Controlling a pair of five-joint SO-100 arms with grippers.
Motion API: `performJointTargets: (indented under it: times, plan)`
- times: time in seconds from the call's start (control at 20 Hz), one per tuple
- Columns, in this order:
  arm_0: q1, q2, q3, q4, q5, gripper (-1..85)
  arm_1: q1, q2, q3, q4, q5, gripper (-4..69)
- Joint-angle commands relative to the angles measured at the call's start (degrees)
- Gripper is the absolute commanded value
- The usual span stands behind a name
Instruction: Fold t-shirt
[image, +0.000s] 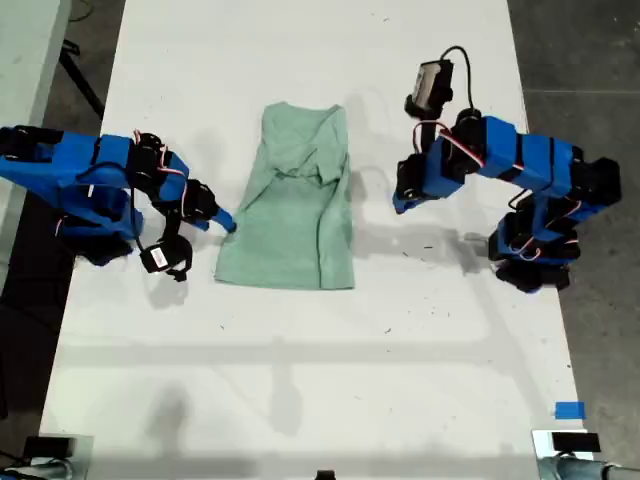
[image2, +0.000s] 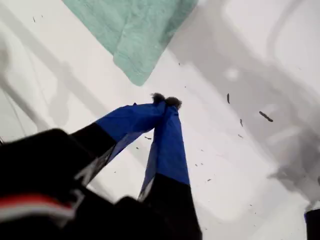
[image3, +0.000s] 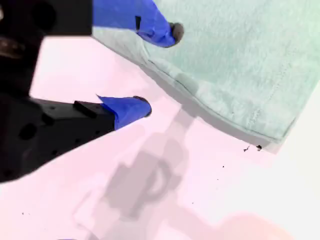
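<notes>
Hovering: second gripper (image3: 159, 70) jaws apart at t-shirt (image3: 240, 60) edge.

Bright, even overhead light washes the white table (image: 300, 380) almost to glare in the exterior view, and each arm throws soft, doubled grey shadows across it. The first wrist view is sharp on the tabletop specks, while the dark arm body close to the lens is blurred. The second wrist view has a pinkish cast and fairly sharp focus on the cloth and table specks.
</notes>
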Motion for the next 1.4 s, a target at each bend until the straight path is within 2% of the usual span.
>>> performJointTargets:
  times: [0.0,0.35,0.4,0.45,0.5,0.6,0.8,1.0,1.15,1.35]
  plan:
    - [0.9,-1.8,0.0,-4.7,-0.1,23.4,0.8,3.5,-0.5,-0.9,0.4,-0.7]
    - [0.6,-15.6,2.0,-14.4,-0.8,21.8,0.6,3.5,-0.4,-1.0,0.3,-0.8]
    - [0.5,-17.1,2.0,-15.2,-0.9,14.1,0.6,3.5,-0.3,-1.0,0.3,-0.8]
    - [0.4,-18.0,1.8,-14.9,-2.5,2.9,0.6,3.5,-0.2,-1.0,0.3,-0.8]
    - [0.2,-17.8,2.1,-14.5,-3.3,0.0,0.6,3.5,-0.2,-1.1,0.2,-0.8]
    - [-0.2,-14.4,1.5,-11.0,-3.3,0.0,0.7,3.5,0.1,-1.2,0.1,-0.8]
    - [-2.1,-7.9,-3.9,2.5,-2.9,0.0,0.9,3.4,0.5,-1.7,-0.2,-0.8]
    - [-4.0,-6.5,-14.8,9.7,-0.4,0.0,1.0,3.4,0.7,-2.1,-0.3,-0.9]
    - [-5.5,-10.0,-20.1,8.4,2.5,0.0,0.8,3.4,0.7,-2.1,-0.1,-0.9]
    - [-2.0,-22.9,-29.3,2.5,3.1,0.0,0.6,3.4,0.6,-2.0,0.3,-0.9]
